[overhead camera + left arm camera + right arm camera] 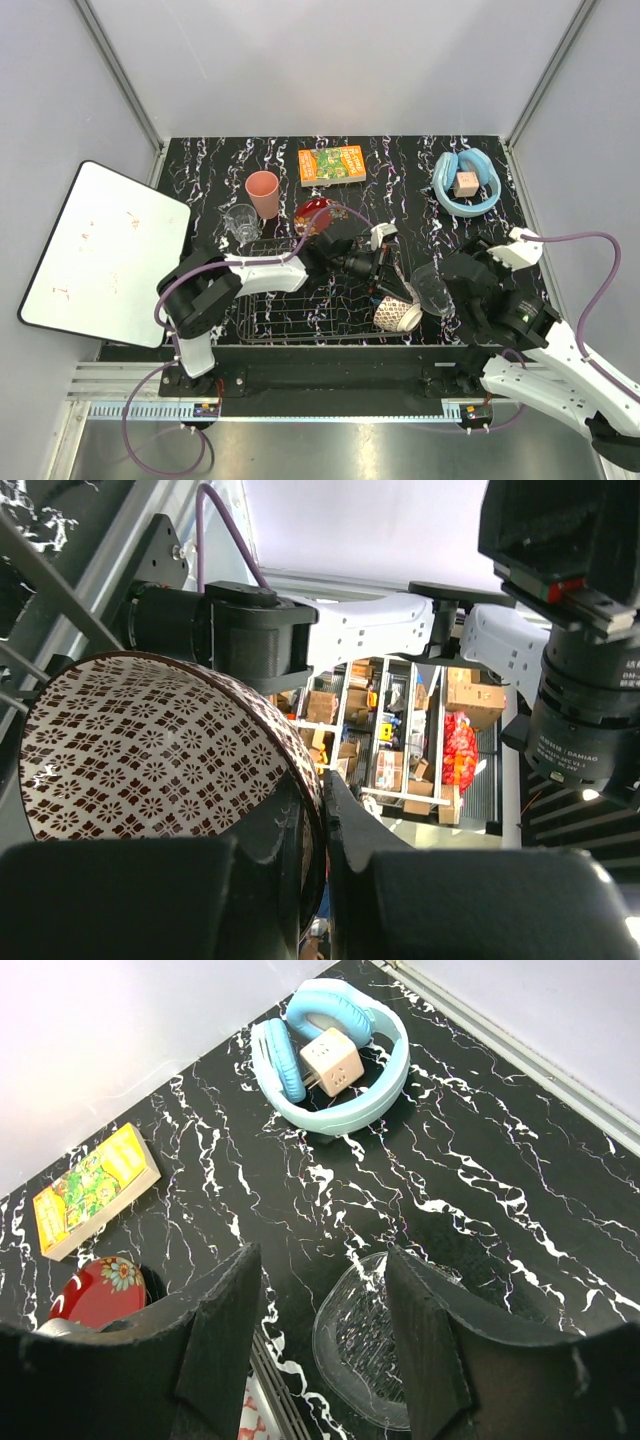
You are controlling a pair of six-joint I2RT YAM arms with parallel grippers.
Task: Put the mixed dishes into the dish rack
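The beige patterned bowl (399,316) (150,750) is tipped on its side at the right end of the dish rack (290,312). My left gripper (388,293) (325,785) is shut on its rim, one finger inside and one outside. The clear glass bowl (432,288) (375,1350) lies on the table just right of the rack. My right gripper (446,284) (325,1295) hangs open above it, with nothing between the jaws. The red bowl (315,215) (98,1290), the clear glass tumbler (241,222) and the salmon-pink cup (263,192) stand behind the rack.
An orange-green box (332,164) (92,1192) lies at the back middle. Light-blue headphones (465,182) (330,1055) with a small beige cube inside sit at the back right. A white board (100,255) leans off the table's left edge.
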